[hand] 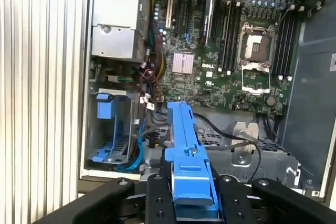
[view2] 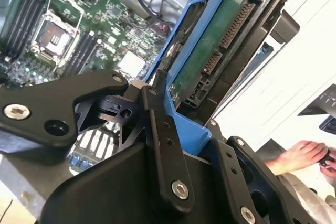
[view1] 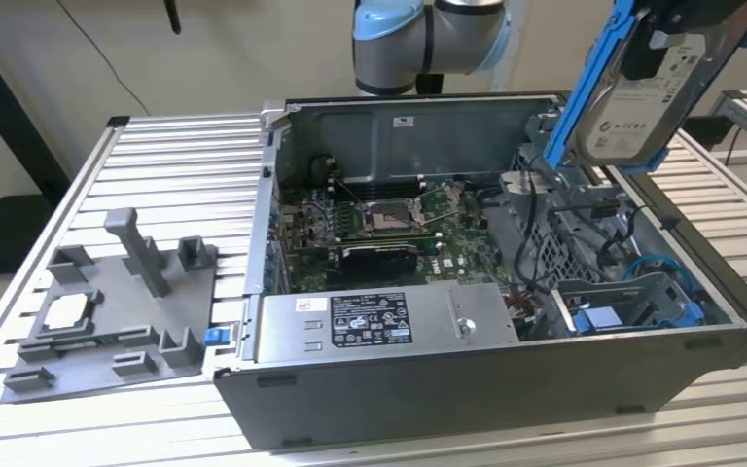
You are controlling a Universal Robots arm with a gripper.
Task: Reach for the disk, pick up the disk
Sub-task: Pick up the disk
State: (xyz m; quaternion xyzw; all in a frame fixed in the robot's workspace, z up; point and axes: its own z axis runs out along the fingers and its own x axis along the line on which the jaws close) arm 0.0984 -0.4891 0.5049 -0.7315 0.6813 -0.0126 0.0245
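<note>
The gripper is clenching the disk by the lower end of its blue bracket; in both wrist views the black fingers are pressing on the two sides of the blue plastic. So the disk is not lying away from the claw, it is sitting inside it (its long axis is running straight out from the fingers). In the exterior view the disk is hanging in the air, nearly upright and a little tilted, above the open computer case at the exterior view's right. Farther below, the motherboard is lying well apart from it.
</note>
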